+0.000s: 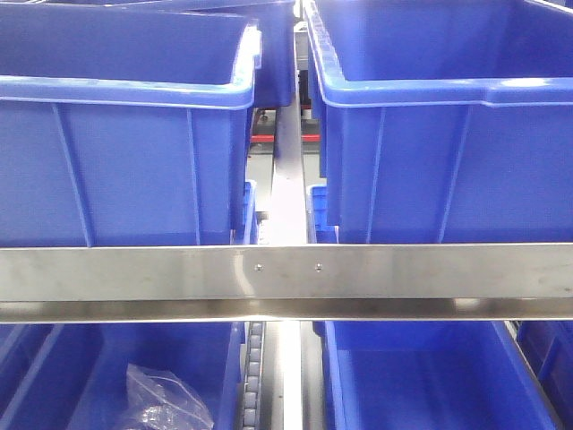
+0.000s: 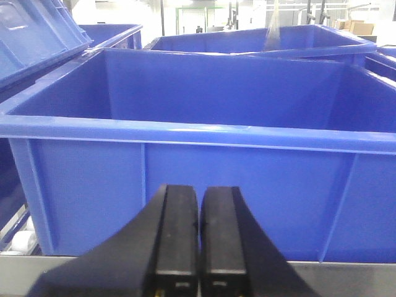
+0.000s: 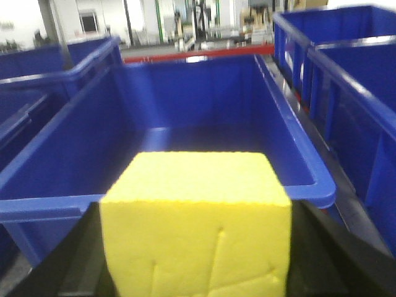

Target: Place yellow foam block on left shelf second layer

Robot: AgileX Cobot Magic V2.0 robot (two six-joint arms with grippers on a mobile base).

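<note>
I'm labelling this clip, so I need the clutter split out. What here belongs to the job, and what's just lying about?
Belongs to the job:
yellow foam block, gripped in the right end effector
blue bin ahead of it

Just lying about:
clear plastic bag in a lower bin
left end effector, shut and empty

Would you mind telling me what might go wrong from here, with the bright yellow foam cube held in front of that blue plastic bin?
1. The bright yellow foam cube fills the right hand's wrist view, hiding part of the blue plastic bin's near rim, so it could clip that rim unseen.
2. Foam compresses, so the cube may shift in the grip.
3. The front view shows neither hand, giving no outside check.
</note>
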